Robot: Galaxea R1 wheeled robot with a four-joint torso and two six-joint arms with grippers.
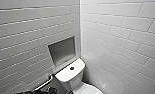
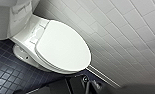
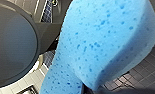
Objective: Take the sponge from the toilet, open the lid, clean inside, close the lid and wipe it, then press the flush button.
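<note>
Blue sponge point(image 3: 103, 42) was gripped in the right end effector point(image 3: 93, 90), above dark floor tiles point(image 3: 143, 75) | white toilet point(image 1: 68, 84) stood against pale wall tiles point(image 1: 118, 37), lid point(image 2: 63, 47) down, flush button point(image 1: 72, 68) centred on the tank top point(image 1: 65, 74) | left end effector point(image 2: 88, 83): open or closed could not be told

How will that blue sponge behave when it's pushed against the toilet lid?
The sponge looks pitted with open pores, so it is probably light and squashes easily. Its face curves in the right wrist view, suggesting it bends rather than staying stiff. On the smooth lid it may slide readily.
</note>
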